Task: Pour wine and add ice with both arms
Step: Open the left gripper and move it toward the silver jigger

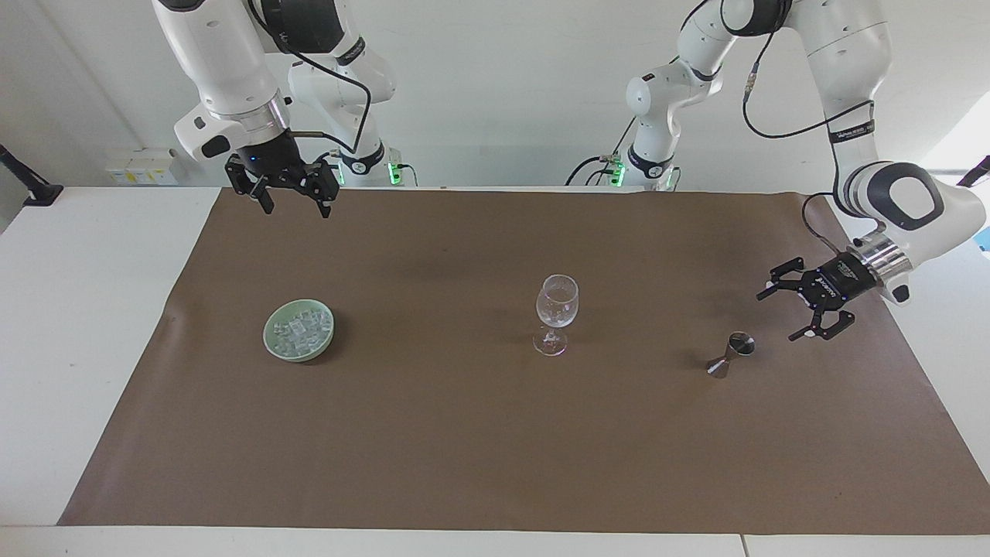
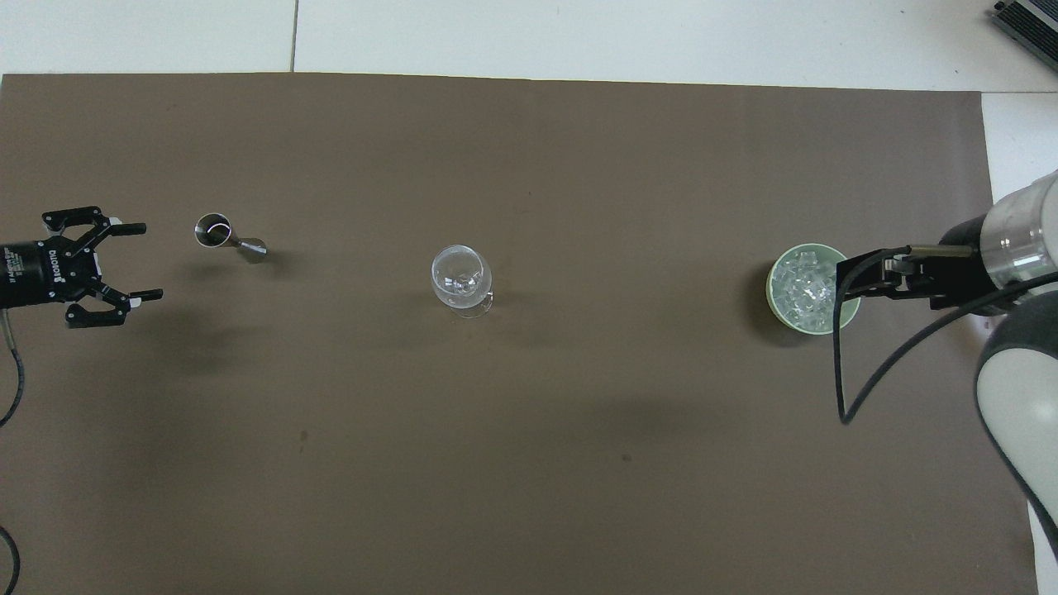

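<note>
A clear wine glass (image 1: 557, 313) (image 2: 459, 279) stands upright mid-mat. A small steel jigger (image 1: 731, 354) (image 2: 227, 237) stands toward the left arm's end. The ice (image 1: 300, 329) (image 2: 800, 285) is piled in a pale green bowl (image 1: 267, 334) (image 2: 773, 291) toward the right arm's end. My left gripper (image 1: 777, 317) (image 2: 149, 260) hangs open and tilted just beside the jigger, low over the mat, touching nothing. My right gripper (image 1: 296, 209) (image 2: 866, 277) is open and empty, high over the mat's edge by the robots. No wine shows; I cannot tell what the jigger holds.
A brown mat (image 1: 464, 449) (image 2: 529, 463) covers most of the white table (image 1: 93, 309). Black cables (image 2: 851, 364) loop from the right arm's wrist beside the bowl. Nothing else stands on the mat.
</note>
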Motion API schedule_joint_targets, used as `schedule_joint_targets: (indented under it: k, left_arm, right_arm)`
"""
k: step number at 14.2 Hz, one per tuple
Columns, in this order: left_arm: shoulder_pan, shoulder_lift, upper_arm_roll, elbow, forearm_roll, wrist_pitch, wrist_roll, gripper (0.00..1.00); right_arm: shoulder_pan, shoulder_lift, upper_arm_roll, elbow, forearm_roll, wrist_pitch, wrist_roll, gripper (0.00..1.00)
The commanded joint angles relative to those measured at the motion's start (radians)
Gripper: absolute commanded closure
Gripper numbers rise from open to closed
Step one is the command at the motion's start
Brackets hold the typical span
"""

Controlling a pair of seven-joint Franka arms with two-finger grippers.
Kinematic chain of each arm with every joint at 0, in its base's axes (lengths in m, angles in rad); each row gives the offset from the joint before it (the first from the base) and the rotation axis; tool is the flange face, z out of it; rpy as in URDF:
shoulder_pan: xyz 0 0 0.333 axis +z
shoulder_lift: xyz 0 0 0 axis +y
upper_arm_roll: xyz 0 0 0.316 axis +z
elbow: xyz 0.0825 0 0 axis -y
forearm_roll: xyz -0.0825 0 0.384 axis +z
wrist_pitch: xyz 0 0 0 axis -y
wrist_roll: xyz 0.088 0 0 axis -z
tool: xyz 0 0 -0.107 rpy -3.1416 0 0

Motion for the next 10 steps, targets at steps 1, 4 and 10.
schedule_joint_targets:
  k: [1,4,10]
  left_arm:
    - [0.014,0.013,-0.01,-0.025,-0.041,0.025,0.012,0.0]
    - [0.0,0.03,-0.01,-0.049,-0.079,0.069,0.05,0.0]
    - [-0.023,0.039,-0.019,-0.058,-0.101,0.14,0.061,0.0]
  right_arm:
    - [-0.018,-0.009,0.007,-0.006,0.023,-0.016,-0.031,0.0]
    - [-0.018,-0.009,0.007,-0.006,0.023,-0.016,-0.029,0.0]
    - [-0.018,-0.009,0.007,-0.006,0.023,-0.016,-0.029,0.0]
